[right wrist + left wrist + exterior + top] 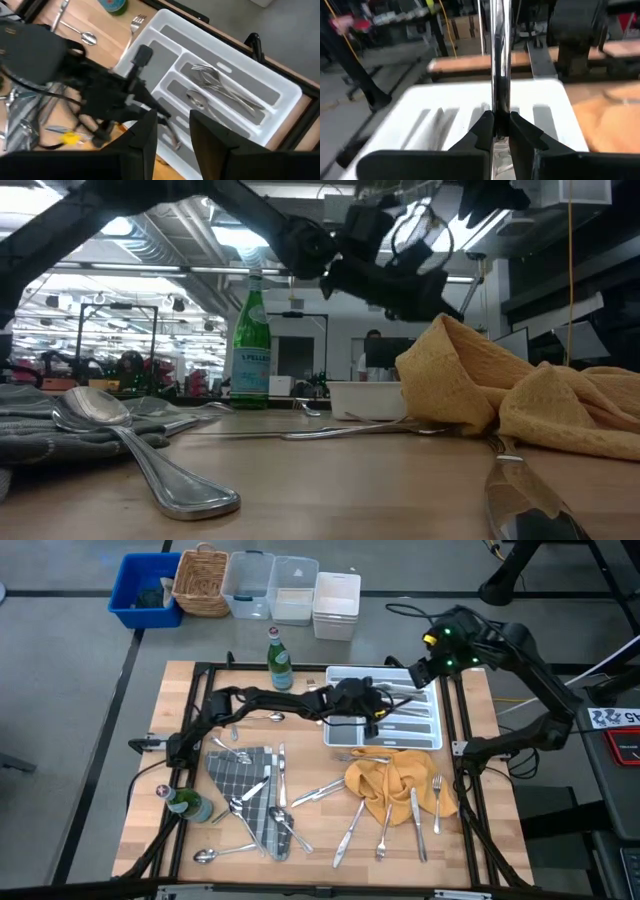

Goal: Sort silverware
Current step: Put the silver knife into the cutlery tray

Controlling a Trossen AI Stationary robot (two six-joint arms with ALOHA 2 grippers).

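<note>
My left gripper (364, 718) reaches over the white compartmented tray (436, 712) and is shut on one slim shiny piece of silverware (499, 60); which kind, I cannot tell. My right gripper (172, 131) is open and empty above the tray's far right corner (422, 672). Forks (222, 86) and a spoon (198, 100) lie in the tray's compartments. More spoons, forks and knives lie on the table, some on a grey checked cloth (245, 790) and some on a yellow cloth (390, 780). My left gripper pinches the piece's slim shaft (499, 112) between its two fingers (482, 131). The shaft stands out past the fingertips over the tray (420, 105). Its ends are out of the frame or hidden by the gripper, so I cannot tell whether it touches the tray.
One green bottle (280, 660) stands at the table's far edge and another (186, 803) at the left edge. Bins and a basket (203, 580) stand beyond the table. In the low view a spoon (130, 442) lies near the camera.
</note>
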